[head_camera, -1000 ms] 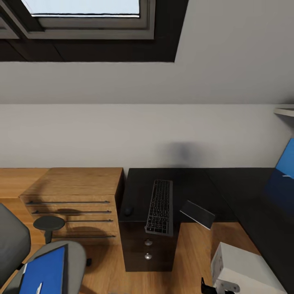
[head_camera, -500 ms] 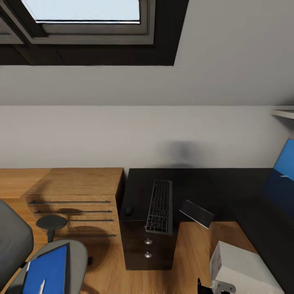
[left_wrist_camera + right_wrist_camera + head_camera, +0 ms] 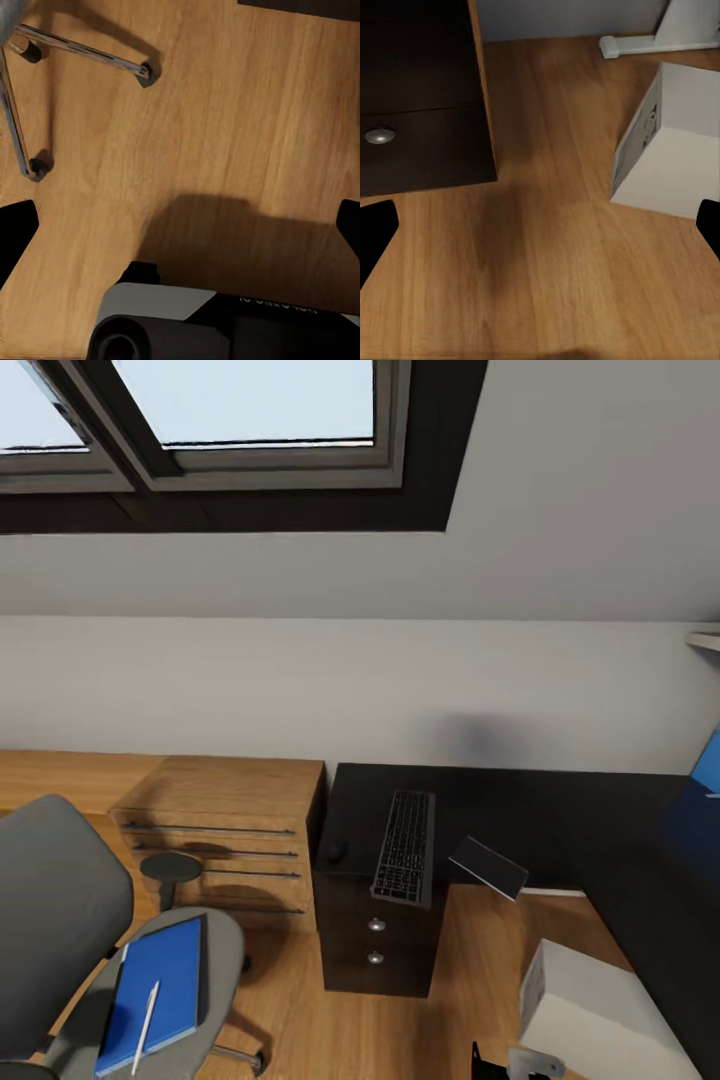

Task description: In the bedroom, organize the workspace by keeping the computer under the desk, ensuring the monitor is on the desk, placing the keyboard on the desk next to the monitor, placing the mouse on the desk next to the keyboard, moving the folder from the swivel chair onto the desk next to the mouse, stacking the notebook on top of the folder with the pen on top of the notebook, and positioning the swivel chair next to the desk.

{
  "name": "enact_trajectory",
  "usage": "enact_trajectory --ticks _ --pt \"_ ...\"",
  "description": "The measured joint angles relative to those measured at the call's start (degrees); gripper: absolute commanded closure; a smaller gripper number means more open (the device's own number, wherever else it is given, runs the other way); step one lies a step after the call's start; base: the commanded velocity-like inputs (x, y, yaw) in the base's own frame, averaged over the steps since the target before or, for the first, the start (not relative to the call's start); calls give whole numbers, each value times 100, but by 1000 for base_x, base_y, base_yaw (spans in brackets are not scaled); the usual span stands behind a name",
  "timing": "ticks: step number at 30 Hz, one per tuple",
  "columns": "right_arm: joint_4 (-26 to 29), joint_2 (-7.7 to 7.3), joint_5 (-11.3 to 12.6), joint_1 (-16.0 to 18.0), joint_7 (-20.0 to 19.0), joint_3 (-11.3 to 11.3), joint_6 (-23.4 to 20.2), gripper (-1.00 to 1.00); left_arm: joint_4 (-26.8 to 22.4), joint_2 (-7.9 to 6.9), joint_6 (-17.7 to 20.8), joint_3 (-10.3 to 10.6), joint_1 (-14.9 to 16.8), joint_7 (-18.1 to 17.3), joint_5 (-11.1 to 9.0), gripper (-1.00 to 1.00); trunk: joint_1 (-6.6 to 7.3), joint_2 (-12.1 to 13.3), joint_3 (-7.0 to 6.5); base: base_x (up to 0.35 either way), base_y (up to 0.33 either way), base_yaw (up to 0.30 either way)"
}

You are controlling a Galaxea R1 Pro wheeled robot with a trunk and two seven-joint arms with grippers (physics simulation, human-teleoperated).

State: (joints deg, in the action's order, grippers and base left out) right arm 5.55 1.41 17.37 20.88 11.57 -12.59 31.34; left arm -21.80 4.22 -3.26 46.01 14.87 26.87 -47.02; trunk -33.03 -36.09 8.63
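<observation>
One keyboard [image 3: 405, 847], one folder [image 3: 153, 992], one computer [image 3: 600, 1020]

pale sloped wall [image 3: 560, 490] with skylight window [image 3: 240, 410], wood floor [image 3: 480, 980], light-wood drawer cabinet [image 3: 225, 830]

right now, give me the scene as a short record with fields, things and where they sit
desk: black top, drawers with round knobs below
keyboard: on the desk, near end overhanging its front edge
folder: blue, flat on the swivel chair seat
pen: white, lying on the folder
computer: pale box on the wood floor beside the desk
cabinet: light wood, next to the desk
left claw: open, over bare floor
right claw: open, over floor near the computer
</observation>
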Motion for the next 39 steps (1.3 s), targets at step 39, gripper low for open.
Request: enact_trajectory --ticks 39 --pt "-6 -6 -10 -3 -2 5 8 -100 3 2 -4 4 0 -3 -6 -100 727 1330 -601 -249 -1 16"
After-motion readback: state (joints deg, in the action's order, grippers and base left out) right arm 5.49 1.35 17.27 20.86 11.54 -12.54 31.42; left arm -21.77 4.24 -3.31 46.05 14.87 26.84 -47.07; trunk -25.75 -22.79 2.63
